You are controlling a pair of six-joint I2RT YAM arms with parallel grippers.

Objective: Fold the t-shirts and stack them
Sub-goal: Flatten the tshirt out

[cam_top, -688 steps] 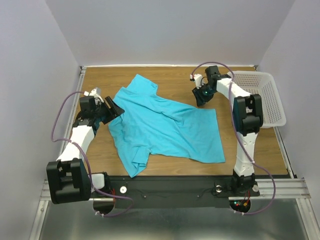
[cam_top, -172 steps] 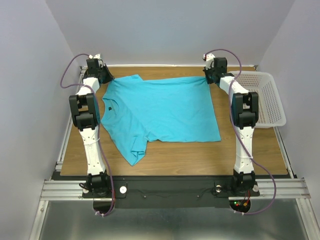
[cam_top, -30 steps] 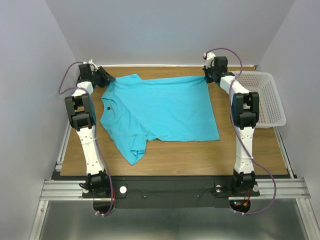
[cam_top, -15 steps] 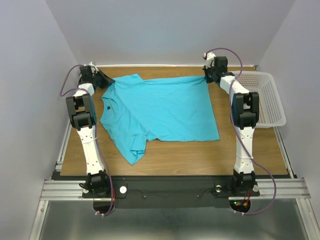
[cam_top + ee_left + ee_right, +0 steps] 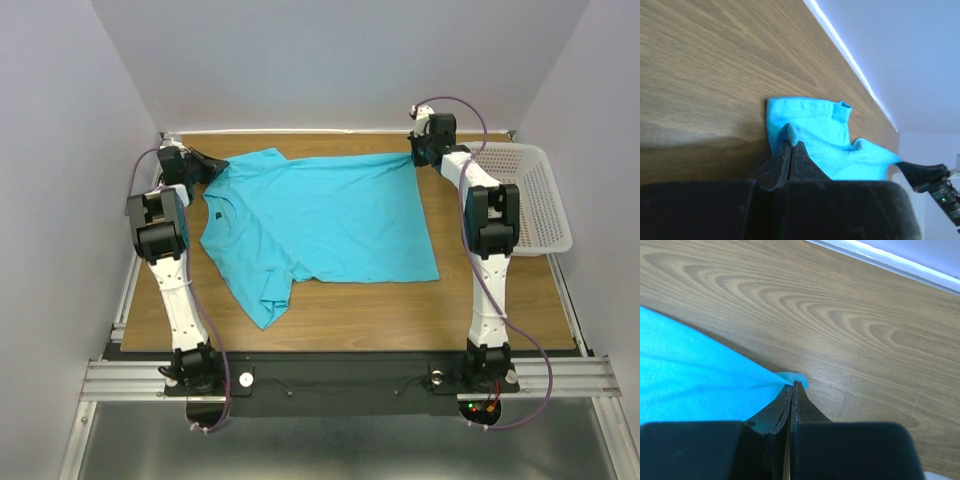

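Note:
One turquoise t-shirt (image 5: 320, 215) lies spread over the wooden table, collar side to the left, one sleeve hanging toward the near left. At the far left my left gripper (image 5: 213, 165) is shut on the shirt's far shoulder; the left wrist view shows a pinch of cloth (image 5: 792, 134) between the tips of the left gripper (image 5: 791, 145). At the far right my right gripper (image 5: 415, 157) is shut on the shirt's far hem corner; in the right wrist view the t-shirt (image 5: 700, 372) pulls taut from the right gripper (image 5: 794, 385).
A white mesh basket (image 5: 525, 195) stands at the right edge of the table, just right of the right arm. The back wall runs close behind both grippers. Bare wood table (image 5: 350, 310) lies between the shirt and the arm bases.
The left gripper has closed on the far shoulder and moved a long way toward the left rear. The right arm and the shirt body have moved toward the rear.

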